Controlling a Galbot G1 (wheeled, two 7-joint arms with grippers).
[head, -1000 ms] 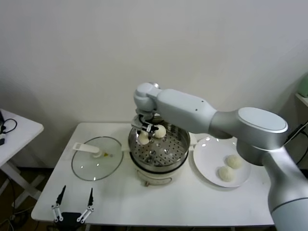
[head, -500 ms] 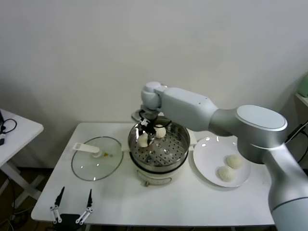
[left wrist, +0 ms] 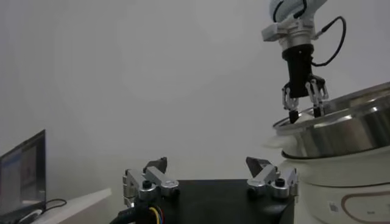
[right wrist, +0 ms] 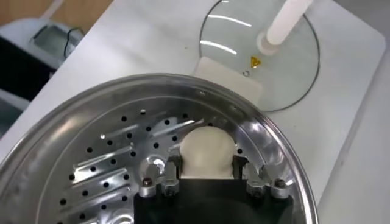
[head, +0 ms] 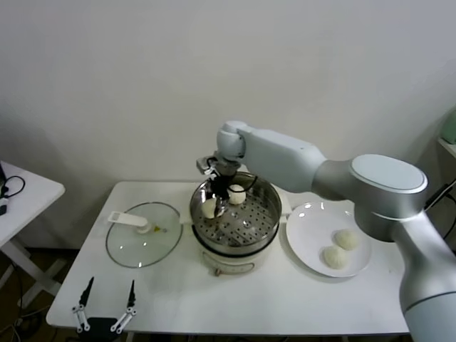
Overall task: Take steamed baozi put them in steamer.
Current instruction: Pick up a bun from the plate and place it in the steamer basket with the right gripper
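Baozi [right wrist: 207, 150] sits round on steamer [right wrist: 109, 176] floor between right gripper [right wrist: 207, 176] jaws.

- A plain white wall [head: 142, 78] fills the back, evenly lit.
- A white table [head: 171, 285] stands against it.
- A second white table [head: 28, 196] sits to the left, with a black cable [head: 8, 189] on it.
- Dark floor [head: 21, 313] shows at lower left.
- A greenish object [head: 449, 128] sits at the right edge.
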